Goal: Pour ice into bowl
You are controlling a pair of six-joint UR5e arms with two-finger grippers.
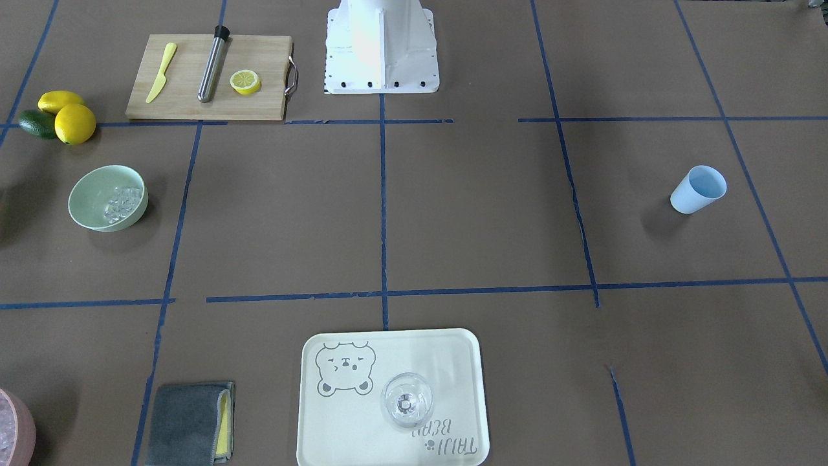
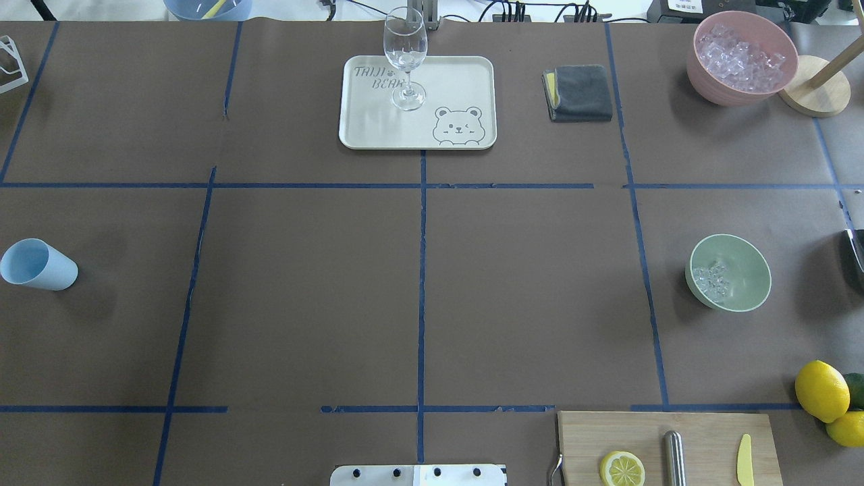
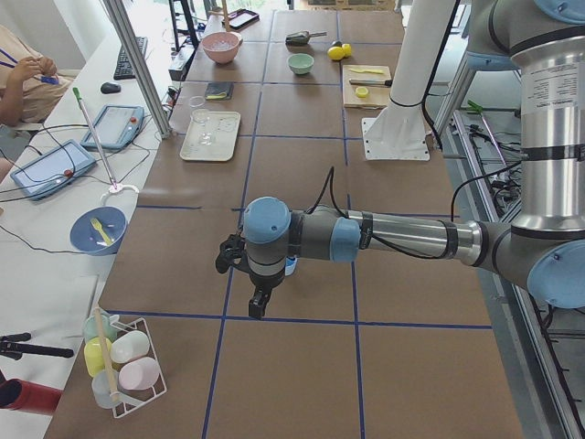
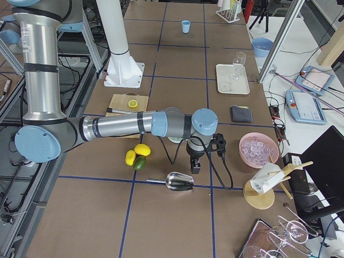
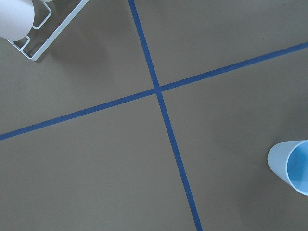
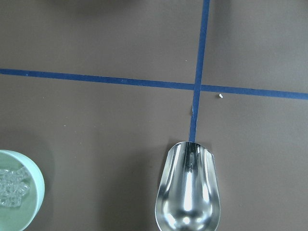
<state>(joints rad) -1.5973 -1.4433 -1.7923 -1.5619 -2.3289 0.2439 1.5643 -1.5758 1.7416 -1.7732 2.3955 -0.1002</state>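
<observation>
The mint-green bowl stands on the table's right side, but on the left in the front-facing view. It holds the ice, a small pile of clear cubes. The right wrist view shows the bowl's rim with ice at lower left and an empty metal scoop lying on the table. My right gripper hangs above the scoop; I cannot tell if it is open. My left gripper hovers near the blue cup, which stands upright; I cannot tell this gripper's state.
A pink container of ice stands at the far right. A tray carries a wine glass. There is a grey cloth, a cutting board with lemon half, muddler and knife, lemons, and a wire rack.
</observation>
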